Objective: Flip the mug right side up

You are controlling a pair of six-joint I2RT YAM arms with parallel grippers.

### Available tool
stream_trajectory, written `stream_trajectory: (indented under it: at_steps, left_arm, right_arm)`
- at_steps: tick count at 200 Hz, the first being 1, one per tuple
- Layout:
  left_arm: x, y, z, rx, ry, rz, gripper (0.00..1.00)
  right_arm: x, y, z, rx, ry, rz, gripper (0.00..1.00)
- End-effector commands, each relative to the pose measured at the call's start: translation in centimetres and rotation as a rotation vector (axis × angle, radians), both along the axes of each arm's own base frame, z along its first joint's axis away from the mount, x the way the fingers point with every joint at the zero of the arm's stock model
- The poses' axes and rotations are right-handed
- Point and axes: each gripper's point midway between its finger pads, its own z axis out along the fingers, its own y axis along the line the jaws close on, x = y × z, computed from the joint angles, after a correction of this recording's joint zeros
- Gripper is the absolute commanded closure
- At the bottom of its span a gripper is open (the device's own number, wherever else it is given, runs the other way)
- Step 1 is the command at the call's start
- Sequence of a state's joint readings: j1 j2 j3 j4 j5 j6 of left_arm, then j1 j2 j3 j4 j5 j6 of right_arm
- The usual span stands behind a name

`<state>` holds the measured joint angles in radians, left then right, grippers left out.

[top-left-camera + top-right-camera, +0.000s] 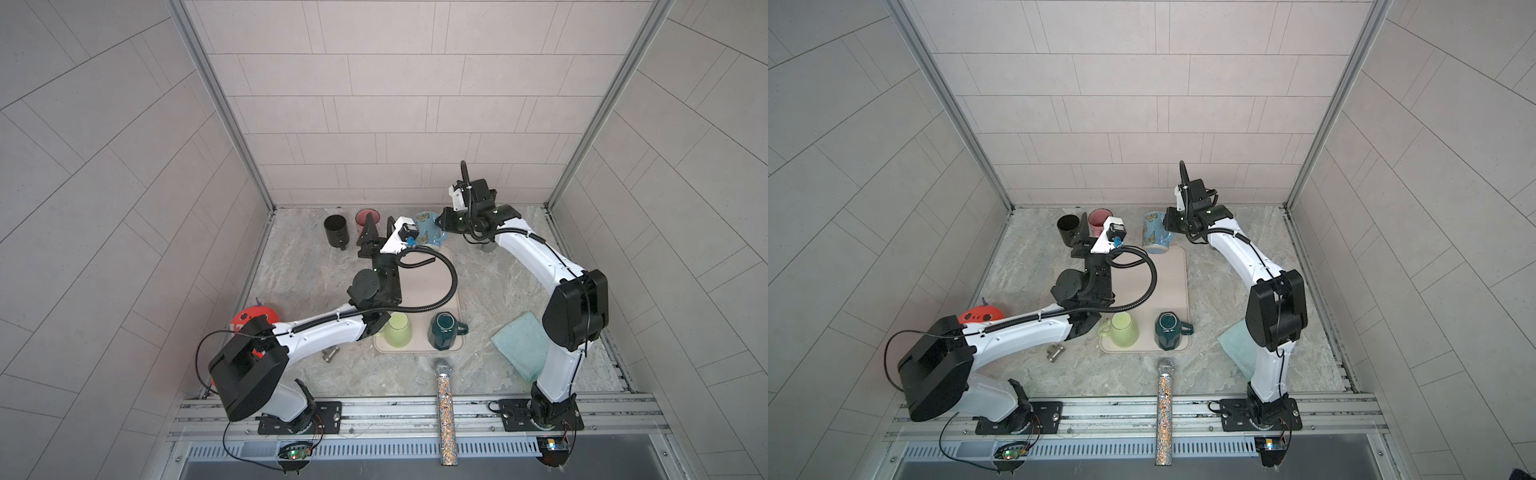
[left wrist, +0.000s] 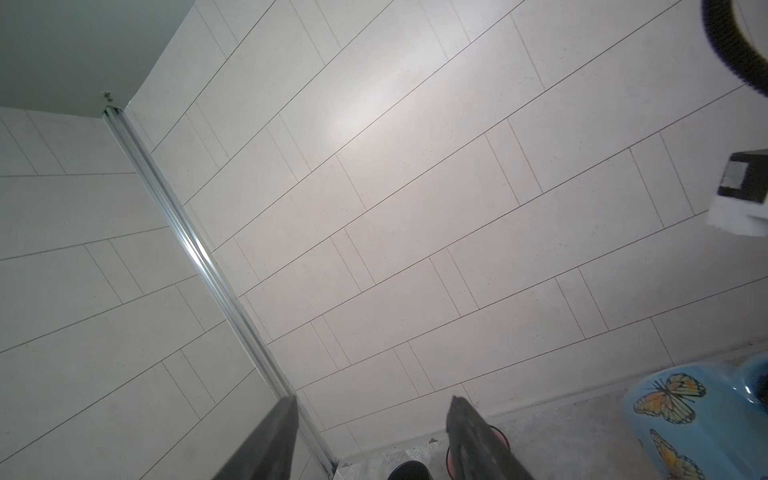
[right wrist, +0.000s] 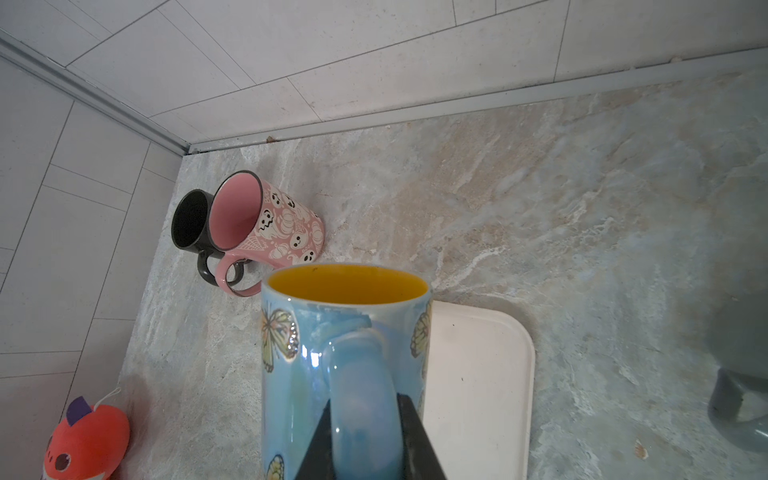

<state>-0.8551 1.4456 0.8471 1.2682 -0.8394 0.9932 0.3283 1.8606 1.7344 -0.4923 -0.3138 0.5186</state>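
Observation:
The mug [image 3: 291, 374] is light blue with butterflies and a yellow inside, and it stands mouth up. My right gripper [image 3: 365, 400] is shut on its handle, one dark finger on each side. In both top views the mug [image 1: 428, 232] [image 1: 1156, 235] is at the far end of the beige tray [image 1: 419, 299], with the right gripper [image 1: 441, 224] to its right. Whether its base rests on the surface is hidden. My left gripper [image 2: 374, 415] is open and holds nothing. It hovers left of the mug [image 2: 681, 419], near the back wall [image 1: 366, 239].
A black mug [image 1: 336, 230] and a pink ghost-print mug [image 1: 365, 215] stand upright at the back left. A light green mug [image 1: 398, 330] and a dark teal mug [image 1: 444, 330] sit on the tray's near end. Around them lie a teal cloth [image 1: 519, 345], a glitter microphone [image 1: 444, 411] and a red toy [image 1: 253, 318].

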Motion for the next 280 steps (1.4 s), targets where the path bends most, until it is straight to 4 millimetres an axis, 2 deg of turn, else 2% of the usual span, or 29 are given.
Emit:
stream_trajectory:
  at_steps: [1, 33, 50, 67, 92, 134, 205, 244, 280]
  left_arm:
    - [-0.4, 2.8, 1.0, -0.131, 0.001, 0.029, 0.38]
    - [0.2, 6.4, 1.0, -0.293, 0.104, -0.020, 0.38]
    - [0.3, 8.5, 1.2, -0.402, 0.147, -0.064, 0.39]
    - [0.1, 9.6, 1.6, -0.430, 0.165, -0.067, 0.39]
    - [0.6, 9.6, 1.8, -0.465, 0.225, -0.103, 0.39]
    - [2.0, 10.0, 0.8, -0.575, 0.324, -0.176, 0.39]
    - [4.5, 10.3, -2.2, -0.788, 0.519, -0.318, 0.39]
    - [5.3, 10.9, -2.9, -0.824, 0.535, -0.327, 0.39]
    - [5.7, 11.2, -3.4, -0.839, 0.538, -0.323, 0.39]
  right_arm:
    - [2.5, 1.4, 5.6, 0.080, -0.214, 0.026, 1.00]
    - [4.1, 2.4, 5.5, 0.086, -0.290, 0.056, 1.00]
    - [4.9, 3.6, 5.3, 0.091, -0.345, 0.092, 1.00]
    - [5.5, 5.2, 4.8, 0.078, -0.401, 0.137, 1.00]
    - [6.3, 7.2, 4.3, 0.101, -0.489, 0.180, 1.00]
    - [7.8, 8.2, 3.9, 0.128, -0.619, 0.194, 1.00]
    - [10.1, 8.6, 1.8, 0.096, -0.715, 0.174, 1.00]
    - [11.1, 8.7, 0.3, 0.088, -0.738, 0.158, 1.00]
    - [11.6, 7.9, -0.4, 0.051, -0.766, 0.114, 1.00]
